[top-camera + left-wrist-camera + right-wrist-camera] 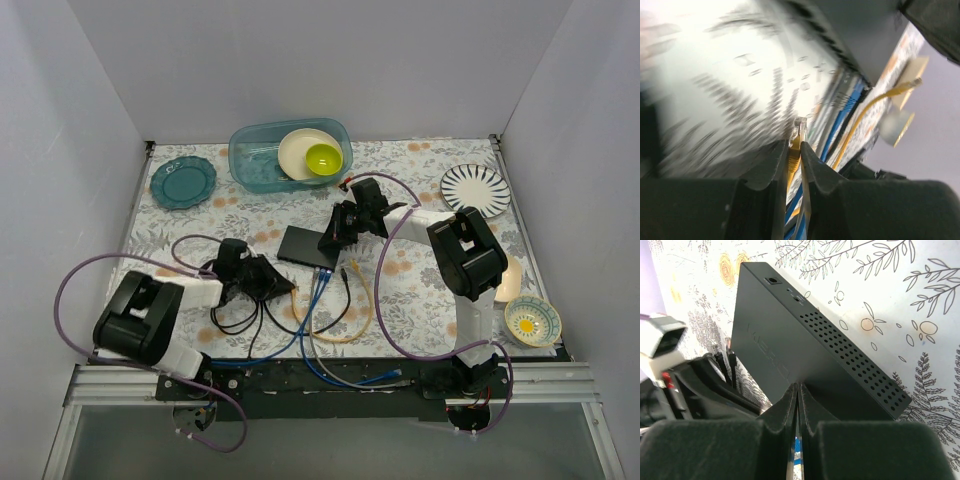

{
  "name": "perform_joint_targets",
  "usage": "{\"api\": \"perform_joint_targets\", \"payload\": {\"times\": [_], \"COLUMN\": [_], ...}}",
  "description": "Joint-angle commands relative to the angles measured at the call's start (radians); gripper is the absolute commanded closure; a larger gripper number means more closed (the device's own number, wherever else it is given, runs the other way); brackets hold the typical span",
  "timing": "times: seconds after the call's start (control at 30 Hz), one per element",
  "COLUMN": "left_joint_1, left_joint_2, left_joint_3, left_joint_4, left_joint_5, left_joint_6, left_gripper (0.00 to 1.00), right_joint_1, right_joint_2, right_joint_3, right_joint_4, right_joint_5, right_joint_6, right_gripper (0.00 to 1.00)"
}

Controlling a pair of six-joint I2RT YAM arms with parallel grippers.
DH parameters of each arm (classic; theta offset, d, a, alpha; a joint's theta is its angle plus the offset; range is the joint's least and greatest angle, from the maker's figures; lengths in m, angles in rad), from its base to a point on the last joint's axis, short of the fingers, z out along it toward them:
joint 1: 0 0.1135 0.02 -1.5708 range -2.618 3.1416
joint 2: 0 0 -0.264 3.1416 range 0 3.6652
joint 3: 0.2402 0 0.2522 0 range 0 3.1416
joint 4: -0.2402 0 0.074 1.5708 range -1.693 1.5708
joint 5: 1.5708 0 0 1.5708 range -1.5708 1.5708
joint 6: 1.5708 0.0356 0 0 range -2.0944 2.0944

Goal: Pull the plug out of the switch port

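Note:
The black switch (303, 245) lies flat mid-table, and it also shows in the right wrist view (790, 350). My right gripper (337, 236) is shut, with its tips (798, 386) pressed on the switch's top. My left gripper (288, 287) is shut on a yellow cable's plug (799, 131). The plug's clear tip pokes out past the fingers over the tablecloth, apart from the switch (855, 30). Blue cables (322, 280) still run into the switch's sockets. A second yellow plug (905, 88) lies loose beside them.
A teal tub (255, 165) holding a cream plate and a green bowl (323, 158) stands behind the switch. A teal plate (183, 181) is at the back left and a striped plate (475, 187) at the back right. A small flowered bowl (532, 321) sits at the front right. Cable loops (330, 335) lie near the front.

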Motion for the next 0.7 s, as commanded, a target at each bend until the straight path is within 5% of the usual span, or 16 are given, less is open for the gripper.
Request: {"api": "perform_joint_targets", "payload": {"times": [0.0,0.17,0.23,0.33,0.67], "left_joint_1": [0.124,0.269,0.269,0.269,0.096], "left_joint_2": [-0.27,-0.377,-0.372,-0.369,-0.24], "left_joint_3": [-0.024,0.036,0.056,0.094,0.259], "left_joint_4": [-0.369,-0.65,-0.627,-0.56,-0.354], "left_joint_5": [-0.205,-0.382,-0.359,-0.269,-0.121], "left_joint_6": [0.059,0.14,0.125,0.119,0.104], "left_gripper": [1.0,1.0,0.73,0.54,0.41], "right_joint_1": [-0.01,-0.01,-0.01,-0.01,-0.01], "right_joint_2": [0.077,0.07,0.068,0.062,0.062], "right_joint_3": [-0.042,-0.043,-0.037,-0.028,-0.025], "right_joint_4": [-0.175,-0.179,-0.188,-0.2,-0.209], "right_joint_5": [0.128,0.13,0.133,0.141,0.145], "right_joint_6": [-0.071,-0.072,-0.077,-0.086,-0.094], "right_gripper": [0.9,0.9,0.9,0.9,0.9]}}
